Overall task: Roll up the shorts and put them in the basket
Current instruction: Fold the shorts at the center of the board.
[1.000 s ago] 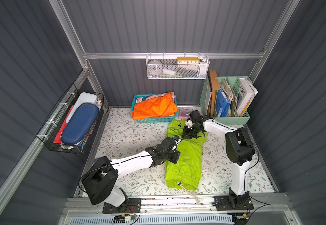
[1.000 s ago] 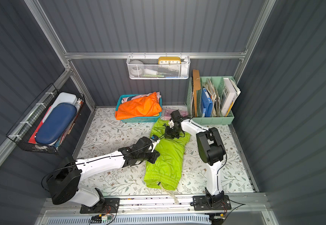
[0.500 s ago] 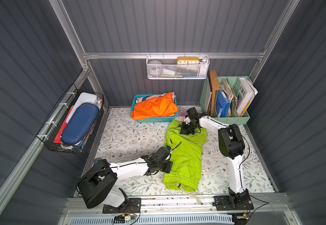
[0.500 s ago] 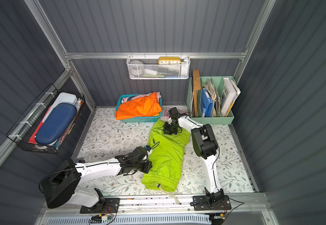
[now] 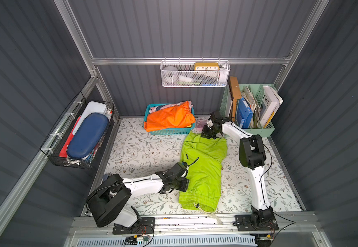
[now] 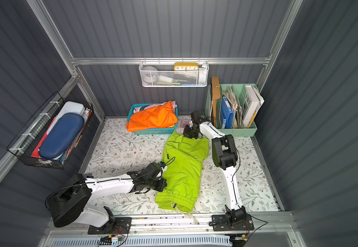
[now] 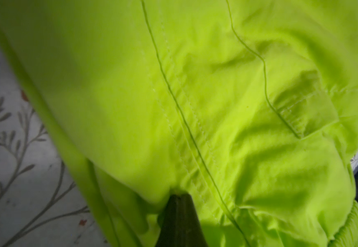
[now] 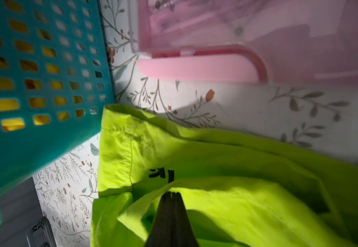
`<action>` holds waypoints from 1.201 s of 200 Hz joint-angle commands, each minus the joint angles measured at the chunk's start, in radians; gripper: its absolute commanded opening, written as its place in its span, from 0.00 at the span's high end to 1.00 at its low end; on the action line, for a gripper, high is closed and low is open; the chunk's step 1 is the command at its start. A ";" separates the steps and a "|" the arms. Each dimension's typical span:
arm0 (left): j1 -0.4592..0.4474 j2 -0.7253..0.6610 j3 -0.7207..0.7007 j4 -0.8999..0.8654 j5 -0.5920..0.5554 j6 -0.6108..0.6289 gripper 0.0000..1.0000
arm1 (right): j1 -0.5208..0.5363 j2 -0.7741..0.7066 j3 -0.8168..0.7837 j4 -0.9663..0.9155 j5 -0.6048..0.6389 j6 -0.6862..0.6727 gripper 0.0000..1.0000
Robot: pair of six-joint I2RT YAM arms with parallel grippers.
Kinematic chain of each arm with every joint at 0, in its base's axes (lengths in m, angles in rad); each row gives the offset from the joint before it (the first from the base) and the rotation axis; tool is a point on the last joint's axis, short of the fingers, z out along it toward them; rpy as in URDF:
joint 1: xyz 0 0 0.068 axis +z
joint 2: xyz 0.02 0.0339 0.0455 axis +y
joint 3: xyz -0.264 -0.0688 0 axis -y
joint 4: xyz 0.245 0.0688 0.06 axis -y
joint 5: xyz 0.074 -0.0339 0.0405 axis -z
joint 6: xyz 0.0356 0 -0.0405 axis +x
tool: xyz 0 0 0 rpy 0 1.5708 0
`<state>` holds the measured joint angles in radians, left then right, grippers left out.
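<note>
Pinched the shorts (image 5: 206, 162) at a side edge with the left gripper (image 7: 179, 196), well apart from the teal basket (image 5: 169, 130). Clamped their hem near that basket with the right gripper (image 8: 170, 193).

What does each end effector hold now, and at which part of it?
Both grip the shorts: the left end effector pinches a side edge near the waistband; the right end effector pinches the far leg hem.

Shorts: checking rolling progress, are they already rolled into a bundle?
No, the shorts lie stretched out lengthwise on the floral mat, with the waistband unrolled at the near end.
</note>
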<state>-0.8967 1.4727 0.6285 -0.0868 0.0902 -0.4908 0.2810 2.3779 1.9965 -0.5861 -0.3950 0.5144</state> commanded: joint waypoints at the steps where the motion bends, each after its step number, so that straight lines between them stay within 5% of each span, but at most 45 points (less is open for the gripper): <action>1: 0.002 -0.023 -0.021 -0.031 0.012 -0.014 1.00 | 0.003 -0.022 0.029 -0.029 -0.013 -0.025 1.00; 32: 0.001 -0.027 -0.018 -0.024 0.007 -0.011 1.00 | 0.017 -0.190 -0.176 0.029 -0.012 -0.037 1.00; 63: 0.001 -0.033 -0.013 -0.017 -0.001 0.003 1.00 | 0.057 -0.366 -0.412 0.085 0.001 -0.063 0.55; 96: 0.002 -0.029 -0.008 -0.008 0.000 0.015 1.00 | 0.148 -0.408 -0.499 0.073 0.032 -0.099 0.39; 210: 0.001 -0.049 -0.023 -0.035 -0.011 0.001 1.00 | 0.177 -0.219 -0.311 0.051 0.125 -0.090 0.40; 240: 0.001 -0.032 -0.017 -0.030 -0.007 0.003 1.00 | 0.177 -0.185 -0.275 0.041 0.107 -0.096 0.59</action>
<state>-0.8967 1.4223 0.6128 -0.0910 0.0788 -0.4904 0.4583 2.1574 1.6882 -0.5247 -0.2932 0.4324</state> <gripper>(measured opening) 0.043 0.489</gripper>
